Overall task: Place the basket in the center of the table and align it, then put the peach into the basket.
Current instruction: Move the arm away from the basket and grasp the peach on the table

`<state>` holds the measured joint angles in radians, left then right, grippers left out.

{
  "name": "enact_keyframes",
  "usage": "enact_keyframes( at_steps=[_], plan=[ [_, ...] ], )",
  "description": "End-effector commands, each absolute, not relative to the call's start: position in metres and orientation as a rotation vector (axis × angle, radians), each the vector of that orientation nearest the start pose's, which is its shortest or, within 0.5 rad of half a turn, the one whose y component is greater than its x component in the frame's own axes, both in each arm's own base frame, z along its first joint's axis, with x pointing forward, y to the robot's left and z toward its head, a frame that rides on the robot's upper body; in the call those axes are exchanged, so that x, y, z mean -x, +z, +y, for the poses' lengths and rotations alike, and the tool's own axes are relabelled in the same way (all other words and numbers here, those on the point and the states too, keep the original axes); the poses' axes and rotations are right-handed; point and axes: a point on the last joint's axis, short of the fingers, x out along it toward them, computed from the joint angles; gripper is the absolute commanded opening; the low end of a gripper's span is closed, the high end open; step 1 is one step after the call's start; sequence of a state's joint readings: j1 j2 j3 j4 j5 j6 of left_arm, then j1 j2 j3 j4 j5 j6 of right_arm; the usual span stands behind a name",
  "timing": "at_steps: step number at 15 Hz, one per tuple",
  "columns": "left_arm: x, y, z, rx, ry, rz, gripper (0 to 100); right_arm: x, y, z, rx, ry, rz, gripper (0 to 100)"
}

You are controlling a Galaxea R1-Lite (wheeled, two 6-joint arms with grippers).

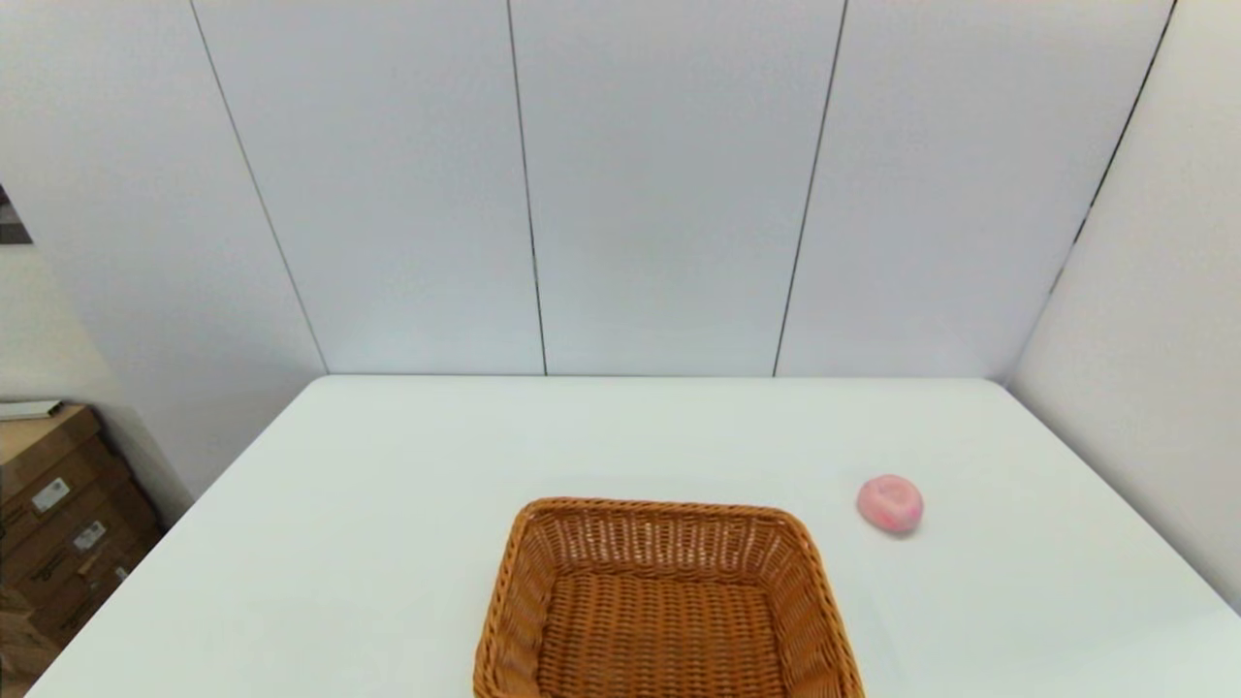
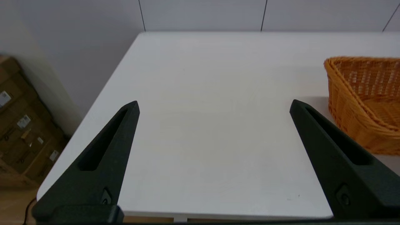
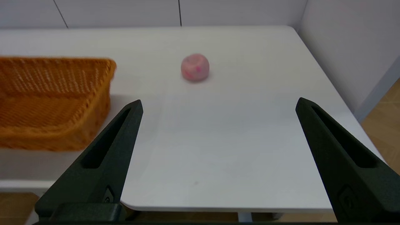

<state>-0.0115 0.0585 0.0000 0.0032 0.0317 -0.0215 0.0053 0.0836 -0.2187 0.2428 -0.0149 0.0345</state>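
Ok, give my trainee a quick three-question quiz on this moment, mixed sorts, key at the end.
1. True or false: the peach lies inside the basket.
2. On which side of the basket does the peach lie, the robot's left or right?
3. Both wrist views show each pincer: A) shut on the basket, B) open and holding nothing, C) shut on the peach.

Key: 1 false, it lies on the table. 2 right. 3 B, left pincer and right pincer alike.

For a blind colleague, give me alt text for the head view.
An empty wicker basket sits at the near edge of a white table, with a pink peach lying apart to its right. No robot arm shows.
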Motion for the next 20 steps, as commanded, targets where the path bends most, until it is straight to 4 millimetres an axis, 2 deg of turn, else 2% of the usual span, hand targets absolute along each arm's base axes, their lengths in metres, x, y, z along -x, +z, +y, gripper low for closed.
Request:
enact_keyframes(
  at_steps=[1, 3, 6, 8, 10, 14, 17, 20],
  plan=[
    [0.023, 0.075, 0.001, 0.023, 0.023, 0.003, 100, -0.038, 0.219, 0.0, -0.084, -0.018, 0.333, 100],
    [0.023, 0.075, 0.001, 0.023, 0.023, 0.003, 100, -0.083, 0.24, 0.001, -0.081, -0.013, 0.462, 100],
    [0.023, 0.075, 0.001, 0.023, 0.023, 0.003, 100, -0.148, 0.24, 0.012, -0.172, -0.007, 0.683, 100],
    [0.023, 0.075, 0.001, 0.023, 0.023, 0.001, 100, -0.18, 0.228, 0.022, -0.214, -0.013, 0.812, 100],
    [0.023, 0.075, 0.001, 0.023, 0.023, 0.003, 100, -0.213, 0.207, 0.035, -0.257, -0.035, 0.921, 100],
    [0.023, 0.075, 0.001, 0.023, 0.023, 0.001, 100, -0.274, 0.169, 0.056, -0.258, -0.113, 1.001, 100],
    [0.023, 0.075, 0.001, 0.023, 0.023, 0.003, 100, -0.305, 0.157, 0.057, -0.31, -0.163, 1.003, 100],
    [0.023, 0.075, 0.001, 0.023, 0.023, 0.001, 100, -0.327, 0.146, 0.047, -0.32, -0.232, 0.974, 100]
  ],
)
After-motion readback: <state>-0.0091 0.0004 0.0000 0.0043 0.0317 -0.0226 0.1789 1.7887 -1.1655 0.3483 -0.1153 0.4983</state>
